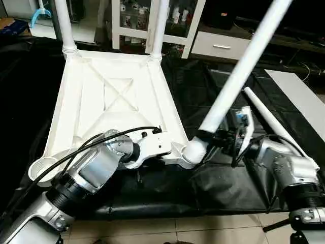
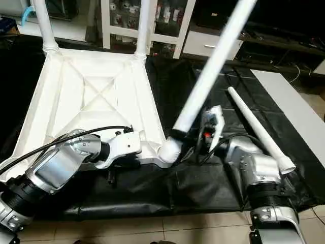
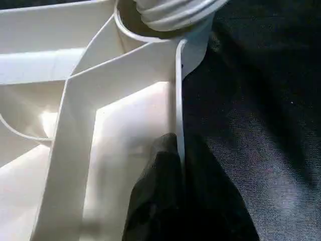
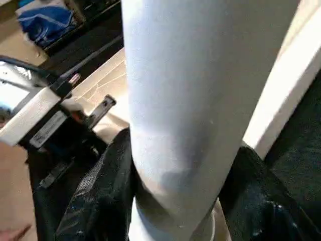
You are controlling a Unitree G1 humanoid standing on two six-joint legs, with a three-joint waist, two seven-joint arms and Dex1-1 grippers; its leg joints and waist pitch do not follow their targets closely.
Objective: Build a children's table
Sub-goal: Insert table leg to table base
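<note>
Black sheeting [image 1: 213,183] covers the bench under the upturned, X-ribbed top [image 1: 117,101], two legs [image 1: 65,23] standing in its far sockets. Left gripper [image 3: 175,165] pinches the near rim. Right gripper [image 4: 175,201] clasps a tilted leg [image 1: 238,71] at the corner socket [image 1: 190,150]. Another leg [image 2: 259,129] lies rightward.

— What lies under the work area?

— A black sheet [image 1: 223,188], creased and glossy, spread over the bench. At its near edge, beige floor tiles [image 1: 167,231] with dark grout lines show.

— And behind?

— A white shelf unit [image 1: 175,20] with glass-fronted compartments holding small items too small to make out. Beside it stands a low white drawer [image 1: 223,47] with a metal handle, under a dark shelf.

— Anything to the sides?

— A pale flat board [image 1: 299,99] lies on the right. Far left, something blue [image 1: 39,15] sits near a white surface.
</note>
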